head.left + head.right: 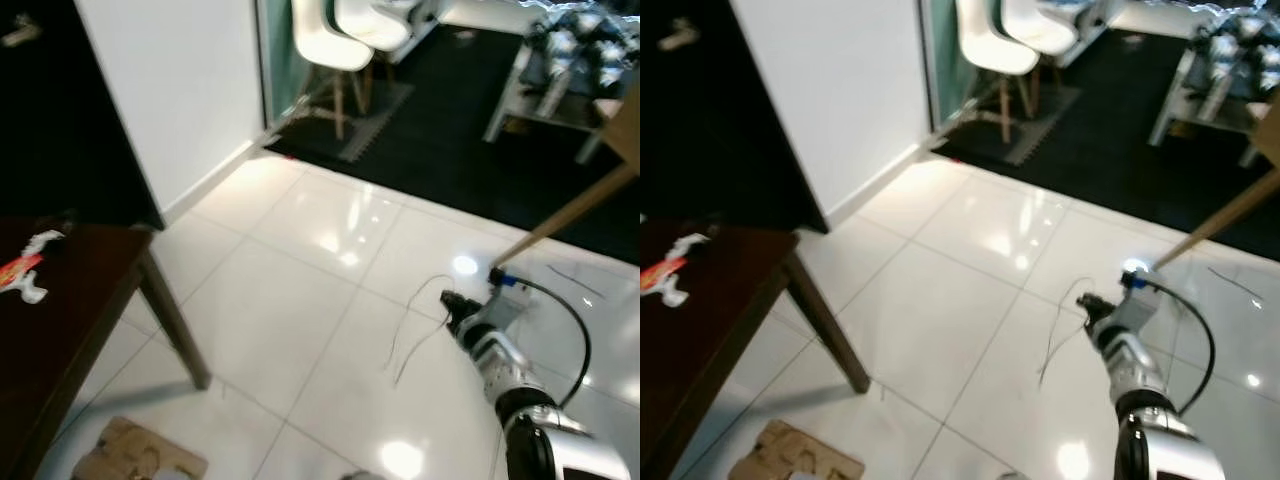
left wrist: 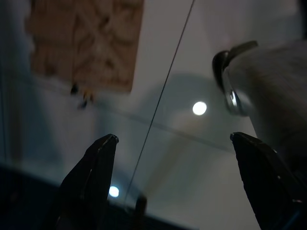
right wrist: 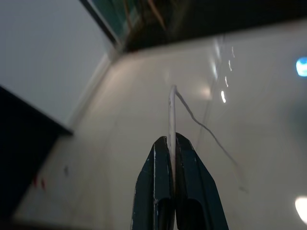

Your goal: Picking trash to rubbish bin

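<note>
Lamp glare on glossy floor (image 1: pixel 300 300) — wrist views dim, blurry (esp. left).

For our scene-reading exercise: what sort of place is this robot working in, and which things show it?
Probably a home's living or dining area: white dining chairs, a dark wooden table and glossy tiled floor.

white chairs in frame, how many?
2. Both stand at the far end by the doorway onto the dark floor: one nearer chair with wooden legs, the second chair right behind it, partly cut off by the frame. Others may be hidden.
</note>
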### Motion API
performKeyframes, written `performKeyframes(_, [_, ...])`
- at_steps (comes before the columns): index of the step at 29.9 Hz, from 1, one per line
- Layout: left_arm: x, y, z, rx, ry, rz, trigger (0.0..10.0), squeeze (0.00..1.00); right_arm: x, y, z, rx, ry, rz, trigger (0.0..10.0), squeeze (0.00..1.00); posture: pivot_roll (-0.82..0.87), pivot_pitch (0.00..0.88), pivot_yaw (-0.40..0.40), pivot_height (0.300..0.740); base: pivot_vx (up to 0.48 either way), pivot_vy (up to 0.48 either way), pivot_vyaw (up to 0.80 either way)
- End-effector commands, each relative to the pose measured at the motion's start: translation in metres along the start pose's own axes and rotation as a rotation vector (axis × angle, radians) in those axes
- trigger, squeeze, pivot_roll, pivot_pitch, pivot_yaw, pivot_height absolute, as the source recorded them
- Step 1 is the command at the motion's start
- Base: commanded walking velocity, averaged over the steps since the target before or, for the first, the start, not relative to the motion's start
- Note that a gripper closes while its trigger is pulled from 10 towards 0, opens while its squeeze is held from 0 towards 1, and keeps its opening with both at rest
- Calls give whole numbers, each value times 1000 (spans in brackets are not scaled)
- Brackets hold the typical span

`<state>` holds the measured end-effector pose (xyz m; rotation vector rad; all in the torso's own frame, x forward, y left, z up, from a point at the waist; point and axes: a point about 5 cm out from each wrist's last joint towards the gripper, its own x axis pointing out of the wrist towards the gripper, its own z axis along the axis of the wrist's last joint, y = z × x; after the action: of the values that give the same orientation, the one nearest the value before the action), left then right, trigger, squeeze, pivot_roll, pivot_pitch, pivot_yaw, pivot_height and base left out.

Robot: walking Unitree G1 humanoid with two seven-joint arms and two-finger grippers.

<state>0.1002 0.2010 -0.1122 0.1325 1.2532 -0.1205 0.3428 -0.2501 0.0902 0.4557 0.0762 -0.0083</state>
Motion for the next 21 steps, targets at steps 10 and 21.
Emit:
performKeyframes(10, [1,-19,-8,-11,24,-82,10000,0,14,78,89,22,-353,464,10000,0,-17,96,23,740,0,-66,-622])
performKeyframes(21, [2,-22,-7,-24,19,-96,10000,0,-20,156,131,-76,-467,938,10000,0,-19,95,22,740,0,-449,0])
